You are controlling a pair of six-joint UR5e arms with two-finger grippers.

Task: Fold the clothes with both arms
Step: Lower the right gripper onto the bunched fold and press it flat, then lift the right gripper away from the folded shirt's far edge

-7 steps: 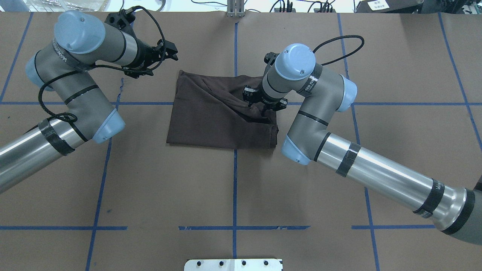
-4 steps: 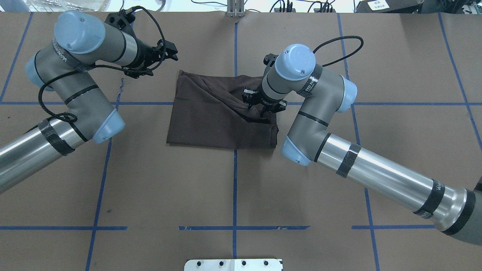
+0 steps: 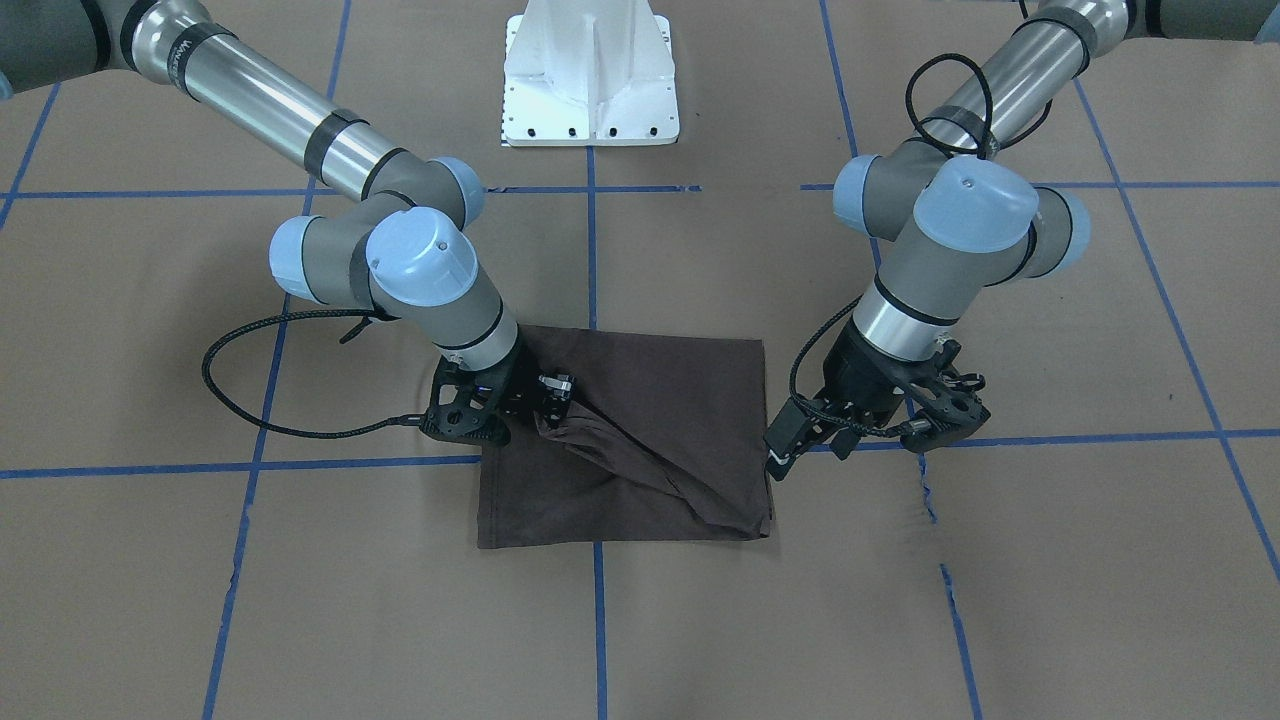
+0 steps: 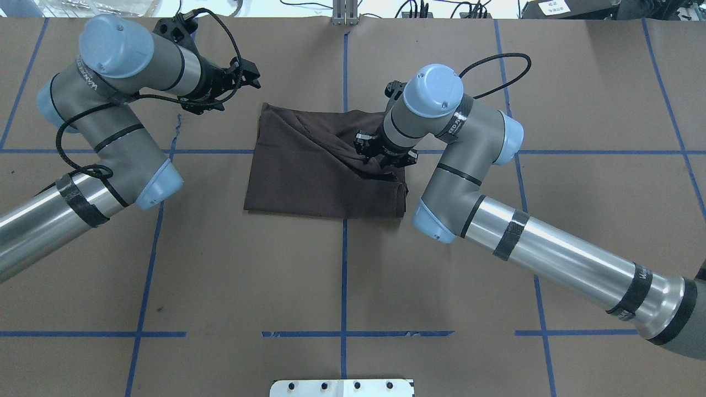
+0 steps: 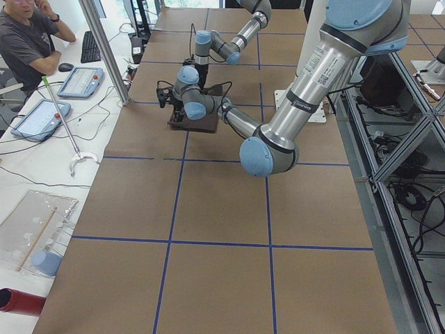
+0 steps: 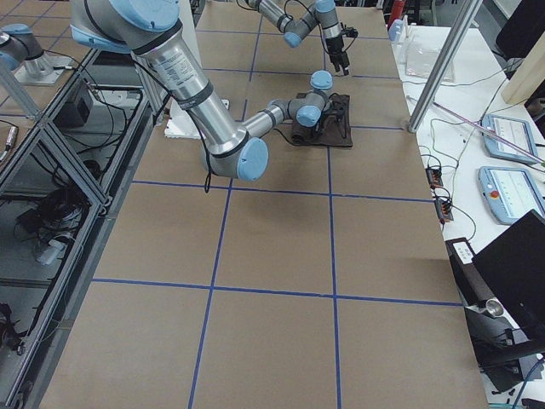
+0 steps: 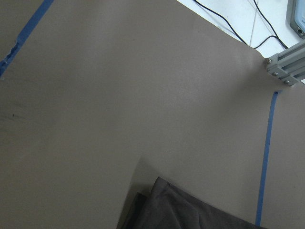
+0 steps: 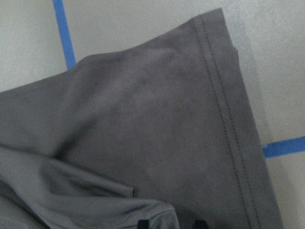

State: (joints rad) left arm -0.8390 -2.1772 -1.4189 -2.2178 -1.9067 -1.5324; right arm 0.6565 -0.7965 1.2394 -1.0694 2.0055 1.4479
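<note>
1. T-shirt (image 4: 309, 176): lying centre of the overhead view, a bit above mid, on the brown tabletop (image 4: 220, 275). It's already folded to a rough rectangle. A raised diagonal ridge is running from its right-middle to its upper-left corner.
2. Right fingers (image 8: 142, 224): closing on a bunch of cloth near the rectangle's right edge, still half open around the fabric. The cloth is tenting up from them.
3. Left fingers (image 4: 251, 70): hovering just off the shirt's upper-left corner, looking parted, holding nothing, not touching cloth.
4. Step in hand (my read): the right arm (image 4: 551, 259) is about to take a layer across for the next fold.
   - Doing it well means lifting just enough to clear the layers below and travelling straight w/o dragging the stack.
   - It should be laying edge on edge and letting go only when the cloth is flat.
   - The left arm (image 4: 44, 215) should prob. be coming in to pin or grip the far corner, so the rectangle isn't skewing.
5. Counts: 1 T-shirt, 2 arms, 2 prs of fingers, 1 tabletop w/ blue tape lines (image 4: 343, 264) gridding it.
</note>
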